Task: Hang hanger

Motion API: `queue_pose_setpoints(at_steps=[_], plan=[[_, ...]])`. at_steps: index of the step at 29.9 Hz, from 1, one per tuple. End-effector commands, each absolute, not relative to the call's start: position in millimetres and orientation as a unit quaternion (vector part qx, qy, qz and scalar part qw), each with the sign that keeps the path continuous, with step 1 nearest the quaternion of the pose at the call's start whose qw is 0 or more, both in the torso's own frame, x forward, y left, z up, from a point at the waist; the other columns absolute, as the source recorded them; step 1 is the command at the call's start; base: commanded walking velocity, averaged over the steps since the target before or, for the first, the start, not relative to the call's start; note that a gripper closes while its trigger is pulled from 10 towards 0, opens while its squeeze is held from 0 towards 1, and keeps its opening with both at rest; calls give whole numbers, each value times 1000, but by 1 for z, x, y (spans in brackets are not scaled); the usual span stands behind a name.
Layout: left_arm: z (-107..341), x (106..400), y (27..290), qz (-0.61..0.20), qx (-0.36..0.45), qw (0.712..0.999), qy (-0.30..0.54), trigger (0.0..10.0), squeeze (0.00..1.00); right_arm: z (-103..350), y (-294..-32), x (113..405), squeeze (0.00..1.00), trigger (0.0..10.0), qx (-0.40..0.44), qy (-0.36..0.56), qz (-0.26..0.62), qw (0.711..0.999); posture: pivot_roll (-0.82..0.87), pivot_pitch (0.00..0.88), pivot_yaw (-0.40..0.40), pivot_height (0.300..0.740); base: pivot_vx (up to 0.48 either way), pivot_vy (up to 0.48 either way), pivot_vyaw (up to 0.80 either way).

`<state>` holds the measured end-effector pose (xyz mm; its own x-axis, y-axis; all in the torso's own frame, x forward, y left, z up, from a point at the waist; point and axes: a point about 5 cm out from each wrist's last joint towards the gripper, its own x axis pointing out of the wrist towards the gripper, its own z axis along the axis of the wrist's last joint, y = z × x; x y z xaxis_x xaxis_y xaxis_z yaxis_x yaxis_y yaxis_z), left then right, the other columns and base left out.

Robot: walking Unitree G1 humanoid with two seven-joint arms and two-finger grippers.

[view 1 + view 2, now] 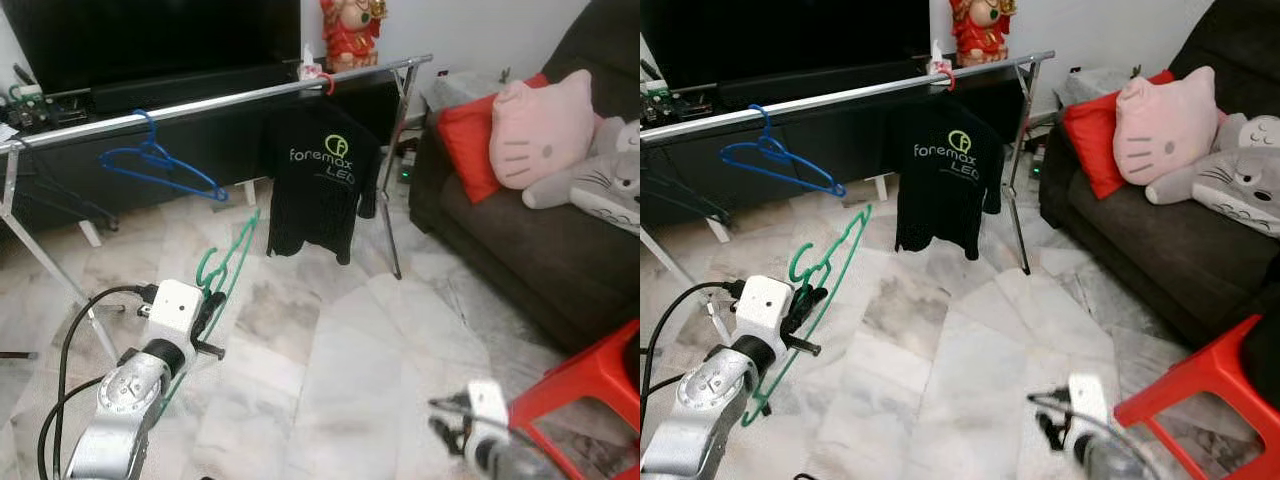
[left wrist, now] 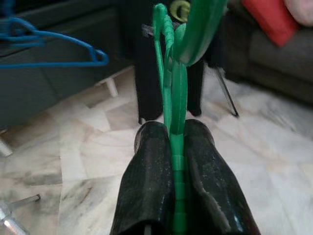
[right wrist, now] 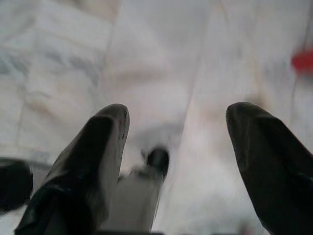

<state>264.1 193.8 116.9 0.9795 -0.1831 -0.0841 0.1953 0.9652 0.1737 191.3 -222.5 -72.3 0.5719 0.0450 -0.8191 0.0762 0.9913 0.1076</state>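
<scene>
1. Green plastic is what the left pincer (image 2: 176, 161) holds: its two black fingers are pressed tight on a bar of the green hanger (image 1: 226, 262), which stands low in front of the chrome clothes rail (image 1: 215, 101) and well below it.
2. The right pincer (image 3: 173, 147) hangs low over the floor with its fingers spread wide and nothing between them.
3. On the rail a blue hanger (image 1: 160, 165) is already hooked, and a black T-shirt (image 1: 320, 180) hangs from a red hanger hook (image 1: 326, 84).
4. I think the risk is that the hook comes to the rail turned sideways and misses it, because the grip is on a thin bar that can rotate. The hanger could also catch the blue one.
5. The floor (image 1: 340, 340) is pale marble tile. A dark sofa (image 1: 520, 240) with a pink cat cushion (image 1: 540, 130) and a red plastic stool (image 1: 590, 385) stand on the robot's right side.
</scene>
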Motion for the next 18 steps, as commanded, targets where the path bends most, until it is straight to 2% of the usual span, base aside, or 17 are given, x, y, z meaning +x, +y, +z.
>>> queue_pose_setpoints(at_steps=[1, 4, 7, 10, 15, 18], plan=[[123, 262, 189, -75, 94, 992, 25, 10000, 0, -84, -221, 170, 0, 10000, 63, 500, -34, 863, 63, 0, -58, 716, 0, 0, 0], [125, 260, 176, -89, 95, 991, 28, 10000, 0, -92, -212, 157, 0, 10000, 55, 520, -38, 851, 67, 0, -55, 716, 0, 0, 0], [124, 262, 170, -81, 76, 993, 35, 10000, 0, -97, -198, 152, 0, 10000, 88, 520, -64, 847, 41, 0, -31, 716, 0, 0, 0], [123, 264, 165, -87, 68, 993, 38, 10000, 0, -97, -186, 155, 0, 10000, 56, 522, -11, 851, 24, 0, -21, 716, 0, 0, 0], [126, 265, 163, -92, 73, 992, 36, 10000, 0, -95, -188, 160, 0, 10000, 55, 516, -13, 855, 27, 0, -27, 716, 253, 0, 0], [126, 262, 161, -95, 75, 992, 38, 10000, 0, -94, -183, 164, 0, 10000, 22, 515, 19, 856, 38, 0, -37, 716, 311, 0, 0]])
